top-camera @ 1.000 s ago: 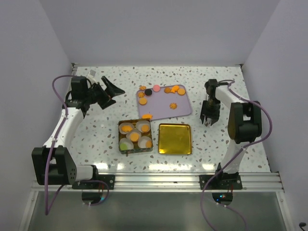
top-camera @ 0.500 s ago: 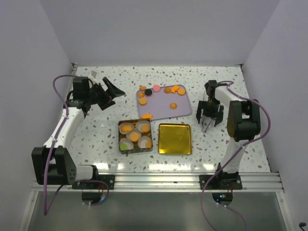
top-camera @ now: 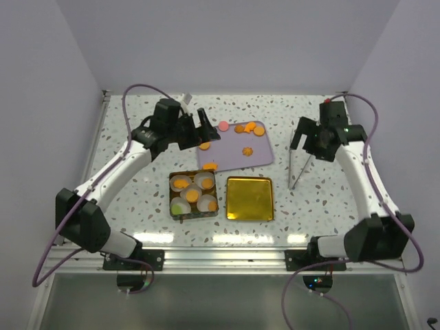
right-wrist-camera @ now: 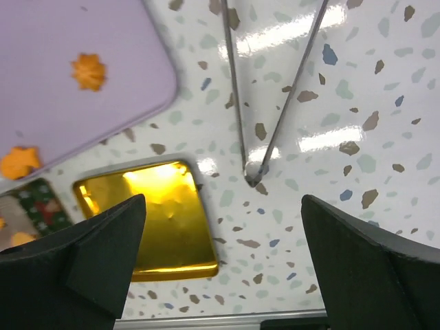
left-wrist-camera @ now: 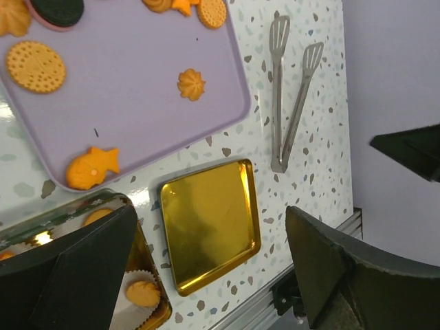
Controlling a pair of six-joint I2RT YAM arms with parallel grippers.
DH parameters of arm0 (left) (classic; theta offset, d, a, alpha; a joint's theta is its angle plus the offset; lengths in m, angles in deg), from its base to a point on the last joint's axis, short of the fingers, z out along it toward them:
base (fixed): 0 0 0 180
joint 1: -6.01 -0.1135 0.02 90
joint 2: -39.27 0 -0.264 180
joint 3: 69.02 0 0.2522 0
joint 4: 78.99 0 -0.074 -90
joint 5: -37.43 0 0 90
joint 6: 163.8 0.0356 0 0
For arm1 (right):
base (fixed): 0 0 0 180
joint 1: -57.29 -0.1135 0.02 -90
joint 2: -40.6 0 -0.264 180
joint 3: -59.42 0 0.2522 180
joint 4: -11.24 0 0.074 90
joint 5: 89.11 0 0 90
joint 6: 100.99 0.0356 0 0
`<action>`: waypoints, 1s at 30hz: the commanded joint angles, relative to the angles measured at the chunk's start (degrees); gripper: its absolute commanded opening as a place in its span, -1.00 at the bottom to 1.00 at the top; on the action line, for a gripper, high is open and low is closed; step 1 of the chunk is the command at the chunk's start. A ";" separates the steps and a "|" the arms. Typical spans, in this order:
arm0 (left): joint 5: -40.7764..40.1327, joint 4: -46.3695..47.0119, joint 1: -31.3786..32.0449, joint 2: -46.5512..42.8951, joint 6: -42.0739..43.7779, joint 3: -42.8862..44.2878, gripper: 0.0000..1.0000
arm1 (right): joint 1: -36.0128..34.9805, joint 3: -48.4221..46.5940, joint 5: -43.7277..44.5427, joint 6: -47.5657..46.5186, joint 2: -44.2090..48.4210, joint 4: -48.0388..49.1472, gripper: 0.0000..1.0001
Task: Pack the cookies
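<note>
Judged about half packed: cookies (top-camera: 192, 196) sitting in paper cups inside the tin (top-camera: 194, 216), one of them green, with some eight more loose on the purple tray (top-camera: 230, 157), among them a fish, a rosette and a black one. Gold lid (top-camera: 249, 199) off, beside the tin. Tongs (top-camera: 298, 168) flat on the desk (top-camera: 137, 185), gripped by neither arm. Left pincer (left-wrist-camera: 210, 216) wide and empty over the tray. Right pincer (right-wrist-camera: 223, 203) wide and empty above the tongs. No readable writing or brand.

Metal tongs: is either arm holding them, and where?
Nothing is held: the silver metal tongs lie loose on the speckled table; both jaws open, empty.
</note>
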 commanded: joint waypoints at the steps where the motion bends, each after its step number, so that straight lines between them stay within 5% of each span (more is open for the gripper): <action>1: -7.35 -2.60 5.42 4.02 0.76 4.52 0.89 | 0.03 2.20 -1.08 5.85 8.40 -1.34 0.97; 9: -11.41 -8.84 20.89 19.64 -3.64 17.26 0.83 | 0.12 0.55 -13.55 17.89 16.39 -9.89 0.97; 17: -18.69 -21.22 33.28 36.35 -6.18 36.05 0.81 | -0.58 -10.54 -17.14 17.11 21.94 -19.64 0.98; 24: -22.66 -23.43 38.21 42.86 -10.06 36.52 0.74 | -2.86 -23.96 -19.80 17.47 21.50 -24.48 0.97; 30: -23.80 -23.61 41.46 46.91 -11.29 37.22 0.71 | -5.76 -25.67 -18.47 15.36 23.43 -26.68 0.97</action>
